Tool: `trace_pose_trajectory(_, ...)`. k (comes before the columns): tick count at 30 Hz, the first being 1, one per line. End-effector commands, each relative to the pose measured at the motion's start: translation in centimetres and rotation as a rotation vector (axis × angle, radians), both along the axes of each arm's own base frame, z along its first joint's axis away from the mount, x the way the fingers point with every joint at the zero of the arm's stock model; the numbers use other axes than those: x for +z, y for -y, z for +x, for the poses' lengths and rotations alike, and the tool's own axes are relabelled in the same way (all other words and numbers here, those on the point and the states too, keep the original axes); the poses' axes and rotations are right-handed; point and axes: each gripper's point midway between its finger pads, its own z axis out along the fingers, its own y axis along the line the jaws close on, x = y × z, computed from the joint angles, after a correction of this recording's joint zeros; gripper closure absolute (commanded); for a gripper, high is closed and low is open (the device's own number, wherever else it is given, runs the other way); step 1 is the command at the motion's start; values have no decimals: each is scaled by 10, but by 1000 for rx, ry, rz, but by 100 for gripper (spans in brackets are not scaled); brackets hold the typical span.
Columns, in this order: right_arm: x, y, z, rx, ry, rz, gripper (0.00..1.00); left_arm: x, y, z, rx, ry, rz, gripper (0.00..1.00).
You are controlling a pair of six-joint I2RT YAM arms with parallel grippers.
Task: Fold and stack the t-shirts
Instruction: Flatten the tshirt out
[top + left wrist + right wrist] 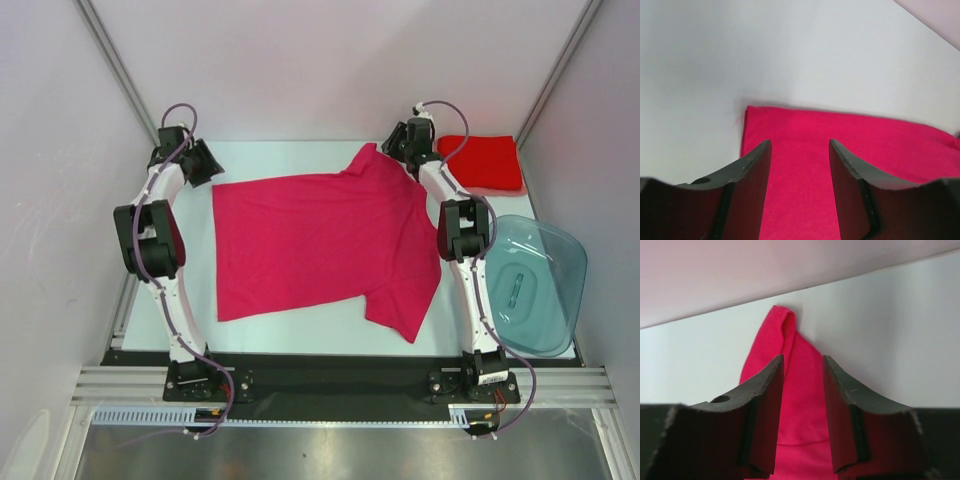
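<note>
Up close, the left gripper (799, 145) hangs open over a far corner of the pink t-shirt (890, 150). The right gripper (802, 360) hangs open over its sleeve. That shirt lies flat on the table (300, 330), and the red t-shirt (485, 160) sits folded at the far right. Next, I think, both must pinch and fold.

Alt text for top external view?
A magenta t-shirt lies spread flat on a table, the left gripper at its far-left corner and the right gripper at its far sleeve. A folded red t-shirt and a plastic tub sit at right.
</note>
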Motion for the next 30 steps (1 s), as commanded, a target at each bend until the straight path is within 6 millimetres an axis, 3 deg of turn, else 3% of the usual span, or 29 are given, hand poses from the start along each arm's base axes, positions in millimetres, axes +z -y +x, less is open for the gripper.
trace_pose_trajectory(1,43,11,3,64,86,-73,59,-6,-16,6,-30,-28,110,45)
trace_pose_trajectory(3,41,14,2,111,89,-107,57,-3,-19,13,-44,-25,123,45)
trace_pose_trajectory(4,36,15,1,121,82,-125,56,-16,-20,10,-46,-63,126,45)
trace_pose_trajectory(6,34,20,0,120,70,-151,55,-18,-20,10,-40,-75,123,46)
trace_pose_trajectory(7,40,21,0,109,72,-143,55,-18,-19,7,-34,-84,116,54)
trace_pose_trajectory(8,44,23,-1,101,71,-131,55,-1,-22,5,-10,-56,142,55)
trace_pose_trajectory(9,43,25,-3,91,68,-114,54,-13,-13,-8,-10,-83,158,55)
trace_pose_trajectory(10,52,26,-4,82,75,-116,53,-2,-12,-2,4,-23,180,53)
trace_pose_trajectory(11,64,30,-3,60,81,-127,50,24,-9,-6,18,25,201,51)
trace_pose_trajectory(12,64,32,-9,52,35,-131,49,28,-4,-10,21,28,209,50)
trace_pose_trajectory(13,89,33,-8,43,59,-123,48,30,12,-18,-3,10,216,48)
trace_pose_trajectory(15,109,34,-21,46,34,-131,45,49,42,-30,-47,14,222,48)
trace_pose_trajectory(16,110,33,-27,38,9,-130,44,46,42,-43,-33,-31,245,47)
trace_pose_trajectory(19,134,29,-57,26,-55,-103,42,47,71,-84,-41,-91,240,44)
trace_pose_trajectory(20,128,23,-68,32,-98,-95,41,46,73,-99,-29,-111,229,44)
trace_pose_trajectory(21,138,20,-86,42,-131,-101,41,25,71,-124,-10,-183,223,44)
trace_pose_trajectory(22,131,13,-100,45,-174,-122,40,37,71,-143,39,-179,188,44)
trace_pose_trajectory(23,123,9,-117,62,-234,-140,40,35,69,-157,63,-193,176,44)
trace_pose_trajectory(24,124,6,-130,73,-259,-152,39,12,66,-184,101,-264,153,44)
trace_pose_trajectory(25,137,7,-145,66,-266,-160,39,29,70,-197,102,-219,119,45)
trace_pose_trajectory(26,117,4,-169,77,-360,-164,38,24,72,-209,105,-231,95,45)
trace_pose_trajectory(27,115,1,-183,95,-385,-156,38,10,73,-231,133,-275,57,45)
trace_pose_trajectory(28,132,-4,-203,122,-377,-133,38,18,77,-244,134,-261,19,46)
trace_pose_trajectory(29,131,-7,-218,142,-397,-130,38,16,77,-255,148,-266,3,47)
trace_pose_trajectory(30,107,-11,-244,171,-469,-145,38,4,76,-274,183,-312,-18,47)
